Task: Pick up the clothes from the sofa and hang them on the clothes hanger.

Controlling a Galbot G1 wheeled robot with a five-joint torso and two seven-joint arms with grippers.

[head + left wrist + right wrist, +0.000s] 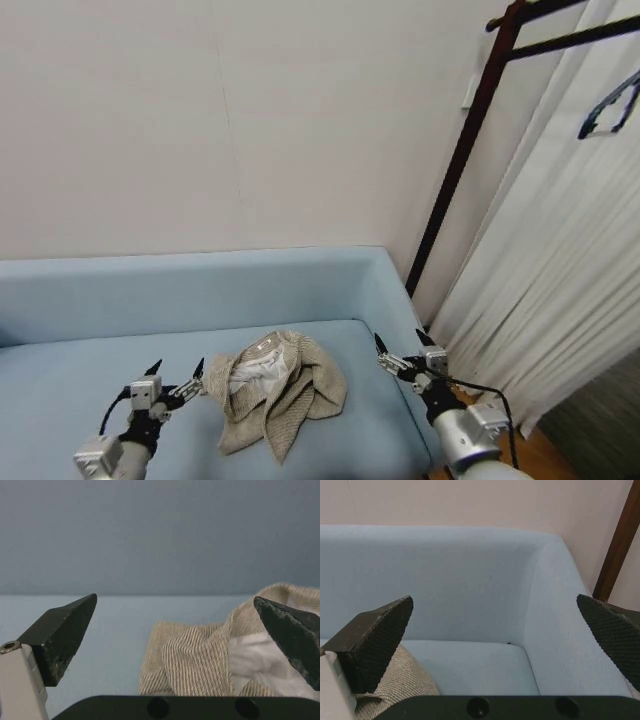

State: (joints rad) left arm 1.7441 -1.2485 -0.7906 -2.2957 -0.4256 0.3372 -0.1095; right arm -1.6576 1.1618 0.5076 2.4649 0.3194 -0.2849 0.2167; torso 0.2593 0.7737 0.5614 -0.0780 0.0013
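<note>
Aiming the open left gripper [177, 375] at the sweater [282, 392] near the sofa's [200, 285] right end, we should pinch a thick fold, with the right gripper [403, 352] likewise open.

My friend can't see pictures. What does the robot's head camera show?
A crumpled beige knit garment lies on a light blue sofa, between the robot's two open claws: the left claw close beside it, the right claw near the sofa's arm. A dark clothes rack with a hanger stands to the right.
</note>
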